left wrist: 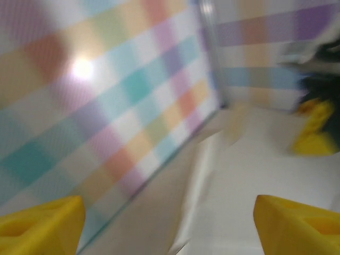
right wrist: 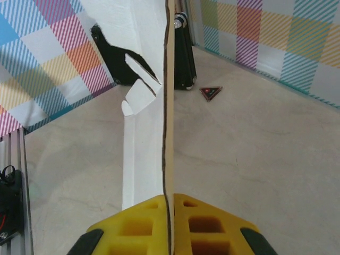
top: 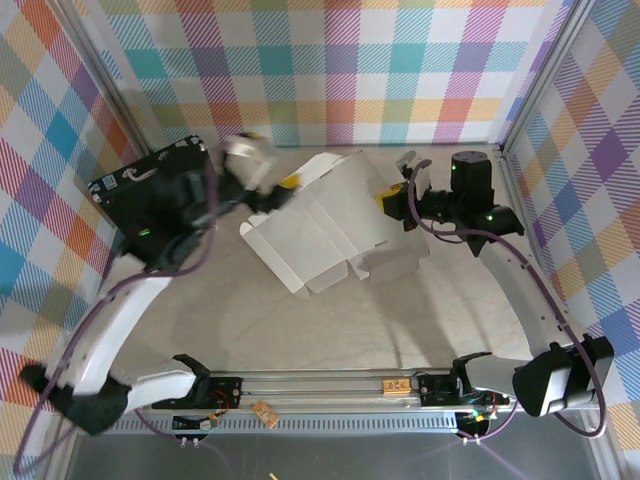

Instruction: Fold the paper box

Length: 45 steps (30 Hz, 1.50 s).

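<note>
In right gripper, white part-folded paper box (top: 320, 232)

Blurred, cropped and hidden parts around a paper box (right wrist: 146, 48).
The left wrist view is smeared throughout, with the left gripper (left wrist: 170, 226) showing yellow fingertips (left wrist: 42, 226) cut by the bottom edge; from above that gripper is also a blur. In the right wrist view the box runs off the top and hides part of a black hard case (right wrist: 183, 53); a small dark triangle (right wrist: 211, 93) nearby is unidentifiable.
</note>
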Motion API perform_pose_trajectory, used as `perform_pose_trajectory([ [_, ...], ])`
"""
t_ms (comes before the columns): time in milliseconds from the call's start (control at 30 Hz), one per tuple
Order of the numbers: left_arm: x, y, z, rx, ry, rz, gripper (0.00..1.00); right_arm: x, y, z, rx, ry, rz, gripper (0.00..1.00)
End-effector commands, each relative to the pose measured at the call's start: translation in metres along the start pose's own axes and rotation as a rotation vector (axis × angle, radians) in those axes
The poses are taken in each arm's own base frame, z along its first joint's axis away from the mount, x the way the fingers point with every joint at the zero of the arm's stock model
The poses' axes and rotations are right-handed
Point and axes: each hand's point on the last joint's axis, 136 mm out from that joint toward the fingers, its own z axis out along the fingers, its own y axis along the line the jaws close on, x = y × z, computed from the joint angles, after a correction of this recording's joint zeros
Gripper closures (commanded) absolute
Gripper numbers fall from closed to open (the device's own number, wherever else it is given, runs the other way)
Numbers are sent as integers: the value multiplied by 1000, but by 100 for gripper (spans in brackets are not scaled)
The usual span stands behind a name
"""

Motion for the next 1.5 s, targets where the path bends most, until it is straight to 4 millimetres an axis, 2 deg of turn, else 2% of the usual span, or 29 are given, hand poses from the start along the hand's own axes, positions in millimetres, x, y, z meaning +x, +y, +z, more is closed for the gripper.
perform_pose_trajectory([
  [0,40,-17,-5,108,-3,43,4,-31,19,0,-128,-52,-61,100],
  [33,43,-10,-2,76,-13,46,2,-32,19,2,-136,-48,-58,100],
  [100,48,3,12,34,-3,15,6,-32,17,4,-129,-44,-60,100],
  [167,44,8,32,55,-22,-43,11,-31,16,5,-126,-42,-57,100],
  [267,38,13,59,63,-67,-107,10,-31,18,5,-135,-46,-48,100],
  [333,38,6,73,93,-64,-105,11,-33,21,5,-144,-55,-50,100],
  [433,42,-11,85,124,-30,-71,23,-33,20,7,-134,-36,-46,100],
  [533,44,-17,82,77,-38,-45,34,-31,19,10,-123,-26,-34,100],
  [733,37,-9,57,-33,-60,11,37,-26,14,13,-88,-4,-19,100],
  [867,41,-5,50,-69,-38,62,60,-29,17,11,-88,-15,-22,100],
  [967,47,-13,58,-13,-11,54,87,-28,18,13,-95,-11,-12,100],
  [1033,48,-19,62,15,-10,46,97,-28,20,14,-99,-11,-6,100],
  [1267,48,-29,71,-12,-9,138,98,-30,18,16,-80,-13,45,100],
  [1367,47,-43,79,-88,-12,270,100,-33,9,20,-47,-25,150,100],
  [1467,51,-73,87,-63,-13,290,100,-35,10,26,-69,-35,229,100],
])
